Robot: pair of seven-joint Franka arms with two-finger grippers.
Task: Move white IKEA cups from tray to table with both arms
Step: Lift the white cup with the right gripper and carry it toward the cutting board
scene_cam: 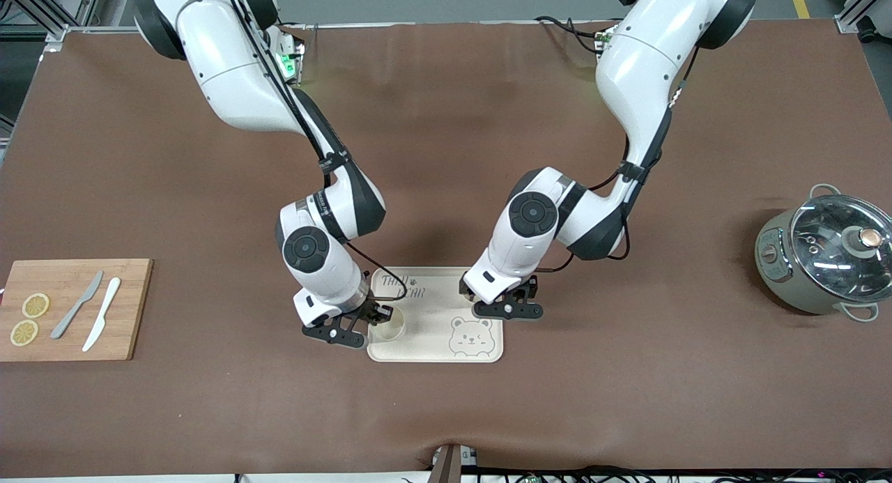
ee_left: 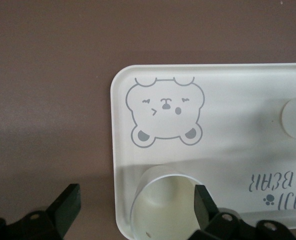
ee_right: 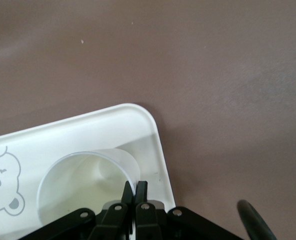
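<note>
A cream bear-print tray (scene_cam: 446, 291) lies mid-table. My right gripper (scene_cam: 376, 317) is shut on the rim of one white cup (scene_cam: 390, 326), which stands in the tray's corner nearer the camera, toward the right arm's end. In the right wrist view the gripper (ee_right: 136, 187) pinches the wall of this cup (ee_right: 77, 185). My left gripper (scene_cam: 507, 307) is over the tray's farther corner at the left arm's end and hides the second cup there. In the left wrist view this gripper (ee_left: 136, 197) is open, with one finger (ee_left: 203, 202) above the second cup (ee_left: 163, 210) and the other outside the tray.
A wooden cutting board (scene_cam: 132, 288) with two lemon slices (scene_cam: 35, 305) and two knives (scene_cam: 101, 323) lies at the right arm's end. A pot with a glass lid (scene_cam: 829, 256) stands at the left arm's end.
</note>
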